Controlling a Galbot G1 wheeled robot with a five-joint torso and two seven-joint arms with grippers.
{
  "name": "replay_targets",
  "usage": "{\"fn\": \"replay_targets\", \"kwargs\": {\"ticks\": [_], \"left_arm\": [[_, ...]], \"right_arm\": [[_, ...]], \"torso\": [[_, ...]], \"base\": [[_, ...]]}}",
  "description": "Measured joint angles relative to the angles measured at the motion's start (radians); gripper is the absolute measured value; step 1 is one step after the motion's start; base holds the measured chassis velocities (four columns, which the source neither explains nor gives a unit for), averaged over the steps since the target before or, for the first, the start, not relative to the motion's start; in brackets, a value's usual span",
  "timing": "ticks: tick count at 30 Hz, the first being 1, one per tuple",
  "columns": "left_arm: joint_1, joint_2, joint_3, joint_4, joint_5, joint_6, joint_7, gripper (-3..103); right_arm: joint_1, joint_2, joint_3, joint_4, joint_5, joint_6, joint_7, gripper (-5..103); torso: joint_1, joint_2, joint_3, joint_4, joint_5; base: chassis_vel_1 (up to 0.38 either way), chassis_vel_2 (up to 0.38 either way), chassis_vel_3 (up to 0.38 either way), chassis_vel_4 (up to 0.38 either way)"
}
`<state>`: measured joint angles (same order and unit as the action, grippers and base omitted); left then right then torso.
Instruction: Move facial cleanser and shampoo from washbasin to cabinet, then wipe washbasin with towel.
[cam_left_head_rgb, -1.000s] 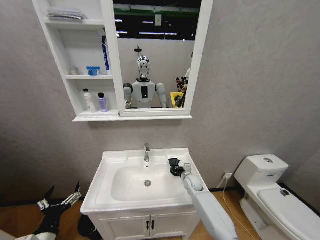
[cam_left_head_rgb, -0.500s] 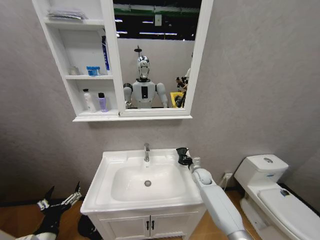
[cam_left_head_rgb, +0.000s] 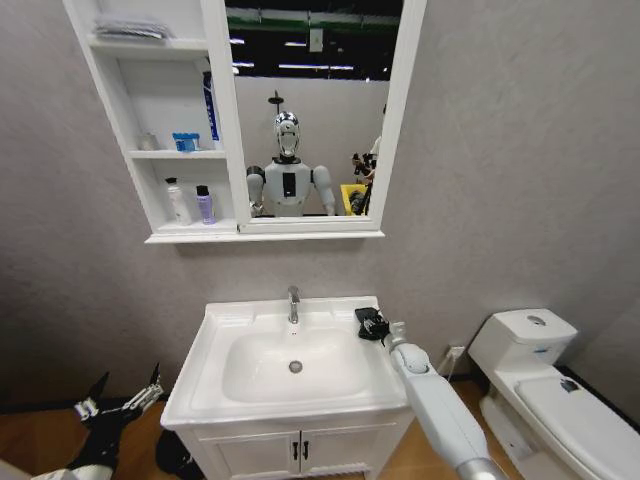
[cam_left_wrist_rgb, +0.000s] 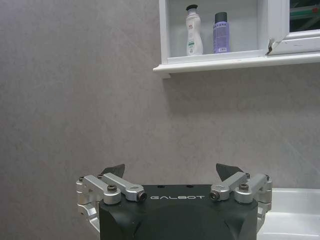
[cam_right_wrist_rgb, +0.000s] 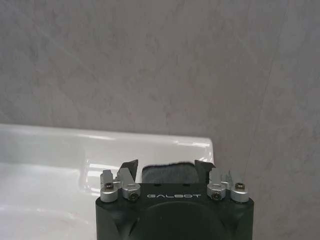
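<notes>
on the left, the left gripper (cam_left_head_rgb: 118, 398) hangs beside the vanity, well above the basin rim, its fingers spread apart with nothing between them. it looks parked. up on the wall, the cabinet (cam_left_head_rgb: 150, 120) has a white bottle (cam_left_head_rgb: 178, 203) and a purple bottle (cam_left_head_rgb: 204, 204) standing upright side by side on its lowest shelf, so the carrying half of the job looks done and the wiping is what remains.

the basin (cam_left_head_rgb: 230, 325) sits below the mirror, tap (cam_left_head_rgb: 293, 303) at the back centre, drain ring (cam_left_head_rgb: 295, 366) in the bowl. its top and bowl carry no bottles.

at the basin's back right corner is the right gripper (cam_left_head_rgb: 371, 324), reaching in over the rim with the arm running down and to the right. the towel (cam_right_wrist_rgb: 167, 173) is a dark wad between its fingers, which are opening to let it go; the right wrist view has the cloth filling the gap just ahead of the palm. whether the cloth touches the ceramic i cannot tell.

what matters for the wipe: the unwiped surface lies to the left of the fingers and toward the robot, with bowl and tap between the towel and the far rim. the right arm is the nearer one, and is letting go of the cloth.
</notes>
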<state>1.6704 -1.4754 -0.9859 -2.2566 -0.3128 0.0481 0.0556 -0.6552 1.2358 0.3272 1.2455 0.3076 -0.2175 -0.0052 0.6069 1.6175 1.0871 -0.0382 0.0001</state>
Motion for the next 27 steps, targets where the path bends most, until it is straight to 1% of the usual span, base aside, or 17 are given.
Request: {"fn": "replay_targets", "kwargs": {"ticks": [1,3,4,6,7,8,9,10,11,13,14,16,17,19,21,23,27], "left_arm": [[0.000,0.000,0.000,0.000,0.000,0.000,0.000,100],[0.000,0.000,0.000,0.000,0.000,0.000,0.000,100],[0.000,0.000,0.000,0.000,0.000,0.000,0.000,100],[0.000,0.000,0.000,0.000,0.000,0.000,0.000,100],[0.000,0.000,0.000,0.000,0.000,0.000,0.000,100],[0.000,0.000,0.000,0.000,0.000,0.000,0.000,100],[0.000,0.000,0.000,0.000,0.000,0.000,0.000,100],[0.000,0.000,0.000,0.000,0.000,0.000,0.000,100],[0.000,0.000,0.000,0.000,0.000,0.000,0.000,100],[0.000,0.000,0.000,0.000,0.000,0.000,0.000,100],[0.000,0.000,0.000,0.000,0.000,0.000,0.000,100],[0.000,0.000,0.000,0.000,0.000,0.000,0.000,100],[0.000,0.000,0.000,0.000,0.000,0.000,0.000,100],[0.000,0.000,0.000,0.000,0.000,0.000,0.000,100],[0.000,0.000,0.000,0.000,0.000,0.000,0.000,100],[0.000,0.000,0.000,0.000,0.000,0.000,0.000,100],[0.000,0.000,0.000,0.000,0.000,0.000,0.000,100]], "right_arm": [[0.000,0.000,0.000,0.000,0.000,0.000,0.000,64],[-0.087,-0.035,0.022,0.170,0.034,-0.065,0.068,74],[-0.087,-0.035,0.022,0.170,0.034,-0.065,0.068,74],[-0.216,-0.082,0.059,0.363,0.048,-0.100,0.147,85],[-0.216,-0.082,0.059,0.363,0.048,-0.100,0.147,85],[-0.252,-0.096,0.071,0.416,0.048,-0.105,0.165,90],[-0.346,-0.125,0.108,0.561,0.039,-0.122,0.210,95],[-0.346,-0.125,0.108,0.561,0.039,-0.122,0.210,95],[-0.433,-0.138,0.139,0.672,0.019,-0.127,0.244,99],[-0.601,-0.104,0.211,0.886,-0.028,-0.129,0.275,100],[-0.601,-0.104,0.211,0.886,-0.028,-0.129,0.275,100],[-0.754,-0.042,0.261,1.069,-0.068,-0.149,0.299,100],[-0.754,-0.042,0.261,1.069,-0.068,-0.149,0.299,100],[-0.880,0.008,0.270,1.217,-0.090,-0.173,0.351,100],[-0.922,0.025,0.270,1.257,-0.102,-0.185,0.360,100],[-0.974,0.056,0.269,1.279,-0.133,-0.215,0.367,100],[-0.966,0.060,0.264,1.280,-0.149,-0.230,0.376,100]], "torso": [[0.000,0.000,0.000,0.0000,0.0000],[0.000,0.000,0.000,0.0003,-0.0004],[0.000,0.000,0.000,0.0003,-0.0004],[0.000,0.000,0.000,-0.0001,0.0004],[0.000,0.000,0.000,-0.0001,0.0004],[0.000,0.000,0.000,-0.0004,0.0003],[0.000,0.000,0.000,-0.0008,-0.0003],[0.000,0.000,0.000,-0.0008,-0.0003],[0.000,0.000,0.000,-0.0004,-0.0003],[0.000,0.000,0.000,-0.0002,-0.0002],[0.000,0.000,0.000,-0.0002,-0.0002],[0.000,0.000,0.000,-0.0006,-0.0002],[0.000,0.000,0.000,-0.0006,-0.0002],[0.000,0.000,0.000,-0.0004,-0.0002],[0.000,0.000,0.000,-0.0006,-0.0009],[-0.001,0.000,0.000,-0.0006,0.0001],[0.000,0.000,0.000,-0.0004,-0.0001]], "base": [[0.000,0.000,0.000,0.000],[0.000,0.000,0.000,0.000],[0.000,0.000,0.000,0.000],[0.000,0.000,0.000,0.000],[0.000,0.000,0.000,0.000],[0.000,0.000,0.000,0.000],[0.000,0.000,0.000,0.000],[0.000,0.000,0.000,0.000],[0.000,0.000,0.000,0.000],[0.000,0.000,0.000,0.000],[0.000,0.000,0.000,0.000],[0.000,0.000,0.000,0.000],[0.000,0.000,0.000,0.000],[0.000,0.000,0.000,0.000],[0.000,0.000,0.000,0.000],[0.000,0.000,0.000,0.000],[0.000,0.000,0.000,0.000]]}}
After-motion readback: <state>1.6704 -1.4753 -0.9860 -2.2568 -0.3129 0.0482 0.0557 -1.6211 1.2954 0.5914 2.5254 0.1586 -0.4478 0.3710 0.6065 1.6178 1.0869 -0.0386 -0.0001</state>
